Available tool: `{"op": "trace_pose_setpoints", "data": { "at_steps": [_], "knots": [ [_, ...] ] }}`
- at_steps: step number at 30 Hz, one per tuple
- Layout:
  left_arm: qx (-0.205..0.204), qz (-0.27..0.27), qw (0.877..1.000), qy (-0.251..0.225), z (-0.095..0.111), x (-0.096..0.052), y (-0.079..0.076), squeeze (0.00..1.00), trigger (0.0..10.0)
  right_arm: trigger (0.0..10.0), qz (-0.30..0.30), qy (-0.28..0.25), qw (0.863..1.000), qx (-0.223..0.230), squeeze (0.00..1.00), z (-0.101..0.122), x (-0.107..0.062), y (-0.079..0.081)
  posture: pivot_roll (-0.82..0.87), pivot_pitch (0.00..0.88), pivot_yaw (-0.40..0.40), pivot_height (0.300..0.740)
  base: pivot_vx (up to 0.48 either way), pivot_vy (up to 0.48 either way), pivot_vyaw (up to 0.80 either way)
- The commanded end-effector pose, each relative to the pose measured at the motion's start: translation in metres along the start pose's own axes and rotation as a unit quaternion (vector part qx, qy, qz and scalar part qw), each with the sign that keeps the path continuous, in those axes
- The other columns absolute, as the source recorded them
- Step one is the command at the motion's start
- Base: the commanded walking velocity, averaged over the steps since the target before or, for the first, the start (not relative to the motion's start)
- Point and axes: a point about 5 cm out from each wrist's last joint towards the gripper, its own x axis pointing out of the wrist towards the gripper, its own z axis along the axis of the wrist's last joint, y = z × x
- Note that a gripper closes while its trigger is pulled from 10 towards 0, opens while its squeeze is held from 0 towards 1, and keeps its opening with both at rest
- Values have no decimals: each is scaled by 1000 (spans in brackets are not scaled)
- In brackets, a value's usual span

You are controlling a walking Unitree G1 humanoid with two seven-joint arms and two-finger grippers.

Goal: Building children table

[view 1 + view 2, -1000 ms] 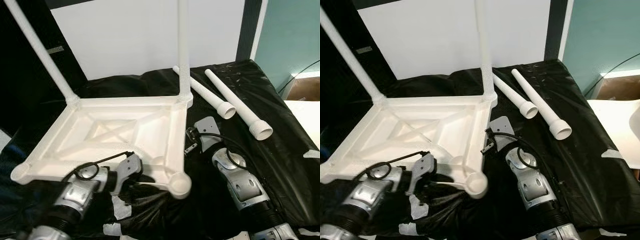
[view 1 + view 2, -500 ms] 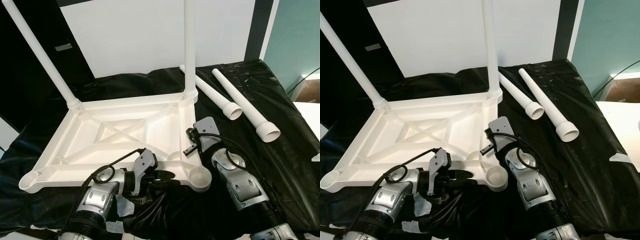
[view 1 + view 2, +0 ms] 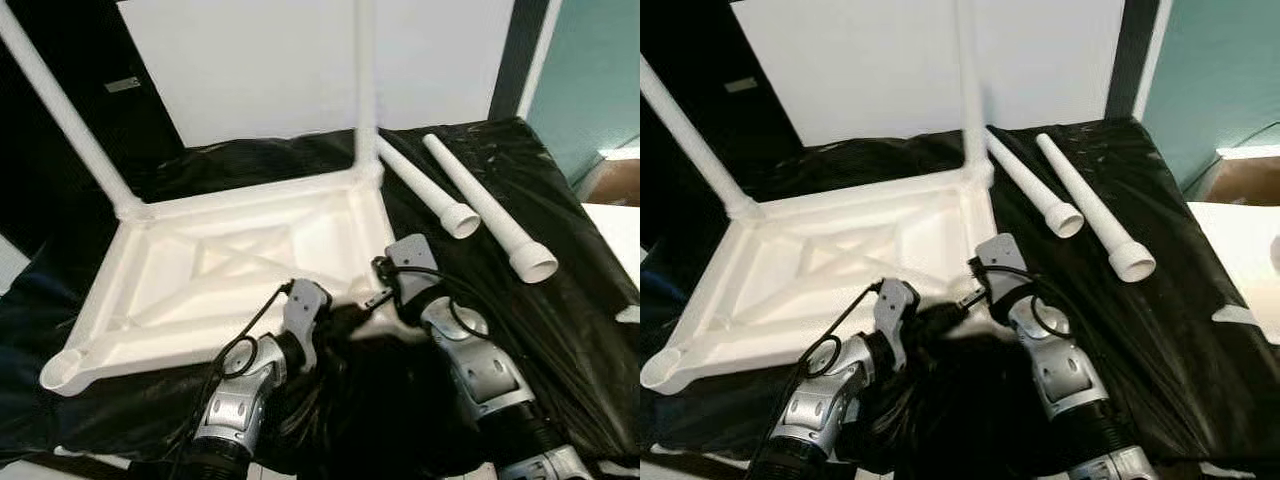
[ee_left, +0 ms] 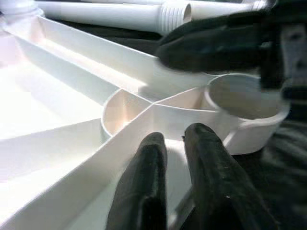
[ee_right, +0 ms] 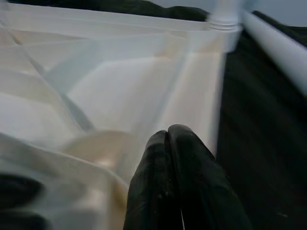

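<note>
Black-draped work surface before me, upturned white tabletop on it, two loose legs lying alongside.

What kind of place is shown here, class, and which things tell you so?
Probably an indoor test or work area: a surface draped in black sheeting, a plain white board behind, and an upturned white table top with loose legs beside it.

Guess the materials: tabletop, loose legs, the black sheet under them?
Tabletop: likely moulded plastic, matte white; ribbed underside with cast-in corner sockets. Loose legs: probably the same white plastic, smooth hollow tubes with ridged, open ends. Black sheet: looks like thin plastic film, glossy and wrinkled, patched with pale tape.
</note>
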Motion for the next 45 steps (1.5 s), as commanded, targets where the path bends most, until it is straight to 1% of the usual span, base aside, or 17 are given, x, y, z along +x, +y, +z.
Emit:
{"op": "trace_pose_setpoints", "data": {
  "at_steps": [1, 8, 10, 11, 12, 13, 15, 17, 18, 19, 25, 31, 34, 35, 36, 37, 45],
  "knots": [
    [-16, 21, 999, 43, -24, -17, 4, 1000, 10000, 10000, -2, -3, 1000, 2, 0, 1, 2, 2, -4, 0, 113, 740, 0, 0, 0],
    [-17, 16, 1000, -4, -11, -21, 2, 1000, 10000, 10000, -7, -2, 1000, 3, 0, 0, 3, 2, -3, 0, 113, 740, 0, 0, 0],
    [-18, 8, 1000, -20, -6, -23, 0, 945, 10000, 10000, -7, -2, 1000, 3, 0, 0, 3, 3, -4, 0, 114, 740, 0, 0, 0],
    [-24, -6, 999, -38, 0, -25, -2, 784, 10000, 10000, -8, -3, 1000, 3, 0, 0, 3, 2, -6, 0, 114, 740, 0, 0, 0],
    [-28, -17, 998, -51, 4, -27, -3, 784, 10000, 10000, -9, -2, 1000, 3, 0, 0, 3, 2, -7, 0, 114, 740, 0, 0, 0],
    [-38, -27, 997, -69, 10, -28, -5, 624, 10000, 10000, -13, -2, 1000, 3, 0, 0, 3, 1, -9, 0, 115, 740, 0, 0, 0],
    [-51, -40, 994, -93, 18, -29, -8, 565, 10000, 10000, -17, -3, 1000, 4, 0, 0, 3, -1, -11, 0, 113, 740, 0, 0, 0],
    [-73, -55, 987, -135, 31, -27, -10, 235, 10000, 10000, -26, -4, 1000, -3, 0, 0, 3, -5, -14, 0, 112, 740, 0, 0, 0],
    [-83, -60, 983, -154, 37, -26, -11, 235, 10000, 10000, -29, -5, 1000, -9, 0, 0, 3, -7, -14, 0, 112, 740, 0, 0, 0],
    [-98, -70, 976, -179, 43, -25, -14, 0, 10000, 10000, -35, -7, 999, -15, 0, 1, 3, -10, -21, 0, 111, 740, 0, 0, 0],
    [-134, -88, 961, -226, 57, -23, -17, 0, 10000, 10000, -57, -15, 998, -26, 0, 5, 3, -18, -28, 0, 107, 740, 0, 0, 0],
    [-118, -15, 971, -209, 53, -4, -10, 0, 10000, 10000, -126, -13, 988, -89, 0, 4, 3, -41, -37, 0, 108, 740, 0, 0, 0],
    [-121, -10, 971, -206, 52, -2, -11, 0, 10000, 10000, -133, -10, 985, -110, 0, 3, 4, -47, -44, 0, 112, 740, 0, 0, 0],
    [-122, -9, 972, -201, 51, 0, -12, 0, 10000, 10000, -134, -10, 982, -130, 208, 3, 6, -53, -47, 0, 115, 740, 0, 0, 0],
    [-124, -11, 972, -198, 51, 1, -13, 0, 10000, 10000, -134, -10, 981, -142, 208, 4, 8, -56, -47, 0, 117, 740, 0, 0, 0],
    [-124, -15, 973, -193, 50, 0, -15, 0, 10000, 10000, -132, -13, 979, -154, 1000, 6, 10, -59, -46, 0, 122, 740, 0, 0, 0],
    [-118, -20, 977, -178, 48, -5, -16, 0, 10000, 10000, -132, -3, 970, -206, 1000, 10, 20, -70, -12, 0, 136, 740, 0, 0, 0]
  ]
}}
